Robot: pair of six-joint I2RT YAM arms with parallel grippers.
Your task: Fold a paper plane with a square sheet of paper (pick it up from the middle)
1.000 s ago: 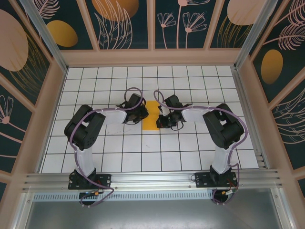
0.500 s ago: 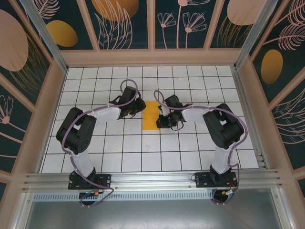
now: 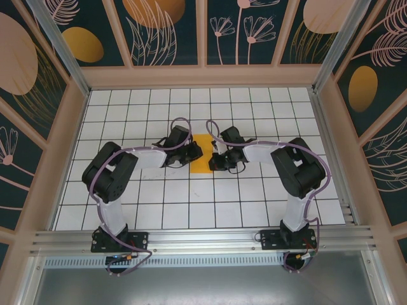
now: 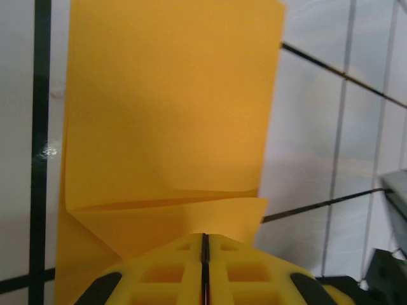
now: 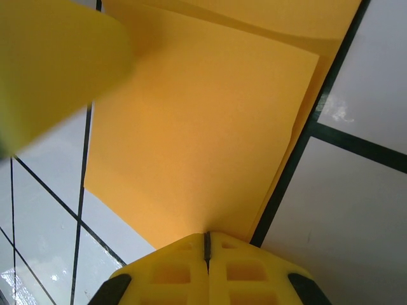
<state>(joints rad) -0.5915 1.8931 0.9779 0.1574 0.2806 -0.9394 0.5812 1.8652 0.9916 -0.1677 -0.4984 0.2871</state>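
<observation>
**Top external view.** The square sheet of paper (image 3: 202,166) lies flat on the white grid-tiled desk (image 3: 191,203), at mid-desk. It shows as a narrow orange-yellow rectangle. The left end effector (image 3: 196,152) sits at its left edge and the right end effector (image 3: 213,160) at its right edge, with the sheet between them.

**Left wrist view.** The left end effector (image 4: 203,236) has ribbed yellow fingers pressed together along a thin seam. The matte, smooth paper (image 4: 172,114) extends away from the tips, with a creased flap just ahead of them. Whether the tips clamp the sheet cannot be determined.

**Right wrist view.** The right end effector (image 5: 205,234) is closed on the near edge of the paper (image 5: 203,127). A second layer shows along the sheet's right side, above a glossy black grid line.
</observation>
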